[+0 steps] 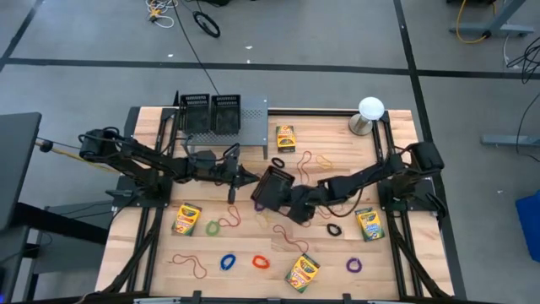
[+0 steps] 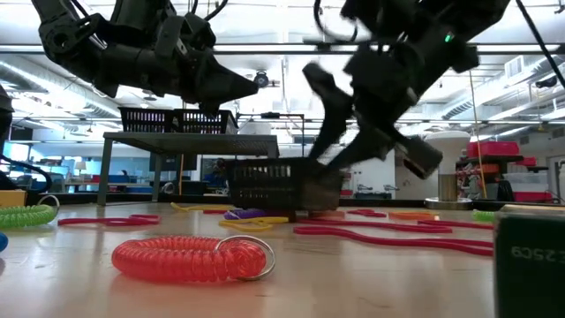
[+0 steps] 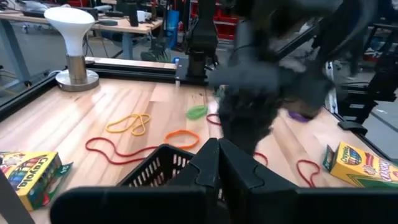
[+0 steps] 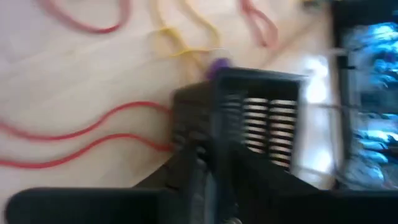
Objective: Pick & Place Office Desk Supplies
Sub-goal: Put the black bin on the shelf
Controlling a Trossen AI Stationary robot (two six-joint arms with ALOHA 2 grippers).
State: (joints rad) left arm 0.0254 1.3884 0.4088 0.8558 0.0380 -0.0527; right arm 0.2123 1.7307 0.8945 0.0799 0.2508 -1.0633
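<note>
A small black mesh basket (image 1: 272, 184) stands on the table's middle (image 2: 269, 184). My right gripper (image 1: 287, 198) comes slanting down at it from the right, open, a basket wall (image 4: 255, 118) just ahead of its fingers. My left gripper (image 1: 251, 177) is shut, level, higher than the basket (image 3: 155, 171) and to its left. Yellow-and-green crayon boxes lie flat at the far middle (image 1: 285, 137), near left (image 1: 186, 219), near right (image 1: 369, 224) and near middle (image 1: 302, 272). Rubber bands lie scattered: red (image 1: 228, 221), blue (image 1: 227, 262), purple (image 1: 353, 265), black (image 1: 334, 229). My right gripper has its fingers at the basket's upper rim (image 4: 214, 146), one on either side of a wall. Blur hides the spot, so I cannot tell whether they touch it. The basket rests on the table. My left gripper is well above the basket's height, clear of it.
Two more black mesh baskets stand side by side on a grey metal shelf at the far edge, left of centre. A white ball on a metal base (image 1: 369, 110) stands at the far right corner. A coiled red band (image 2: 190, 256) lies near the front edge. Black rails run along both table sides.
</note>
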